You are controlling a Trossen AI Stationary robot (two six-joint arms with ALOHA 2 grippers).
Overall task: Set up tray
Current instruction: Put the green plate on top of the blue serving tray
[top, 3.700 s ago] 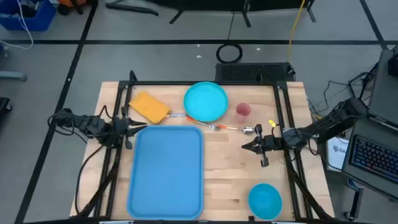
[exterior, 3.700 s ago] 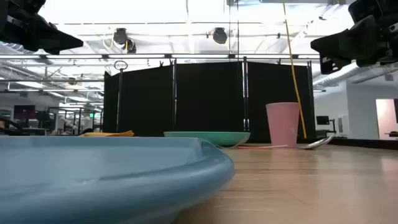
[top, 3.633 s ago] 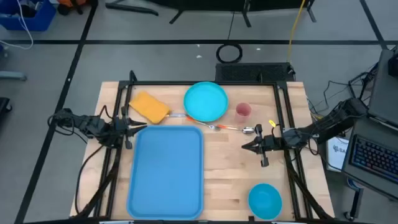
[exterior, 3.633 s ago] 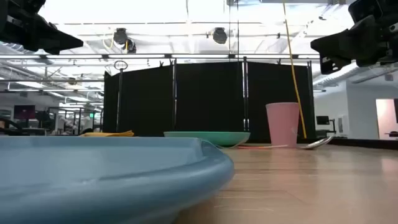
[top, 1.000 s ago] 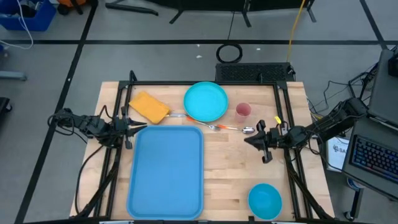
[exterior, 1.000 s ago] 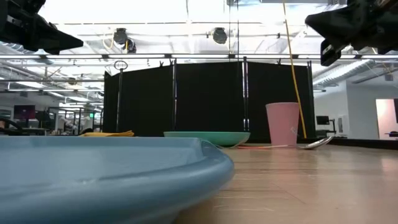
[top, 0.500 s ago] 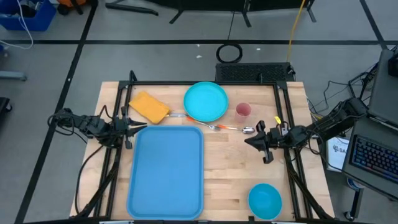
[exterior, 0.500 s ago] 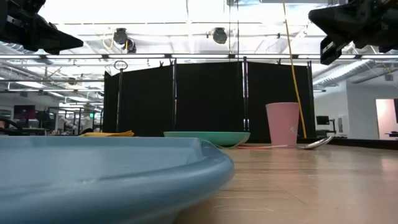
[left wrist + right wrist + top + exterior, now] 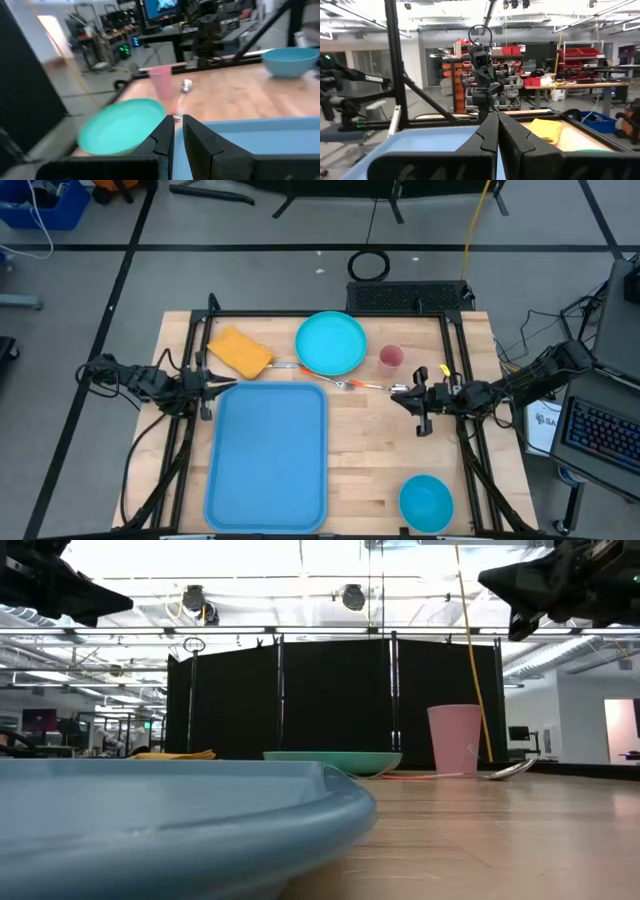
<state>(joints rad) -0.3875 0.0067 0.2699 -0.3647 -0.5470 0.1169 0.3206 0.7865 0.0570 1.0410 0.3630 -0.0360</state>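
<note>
The tray [image 9: 268, 453] is seen lying flat on the wooden table [image 9: 370, 450], in its left half, with one long side running along the table's left frame rail and its near end close to the table's near edge; nothing is seen resting on it. In the low view its rounded rim [image 9: 200, 810] fills the near left of the picture. The left gripper [image 9: 222, 387] is held just beyond the tray's far left corner, raised above the table, with its jaws drawn almost together so that only a narrow slit is left between them, and nothing is held in them. The right gripper [image 9: 397, 393] is held over the right half of the table, above the bowl end of a spoon [image 9: 375, 385], with its fingers pressed fully together and nothing gripped. A round turquoise plate [image 9: 331, 343] is placed at the far side of the table, just beyond the tray's far right corner. A folded yellow cloth [image 9: 240, 352] is set to the left of the plate, and a pink cup [image 9: 391, 359] to its right. The spoon is laid between the plate and the right gripper, its orange handle pointing left toward the plate. A small blue bowl [image 9: 426, 502] is placed at the near right corner, well apart from the tray.
</note>
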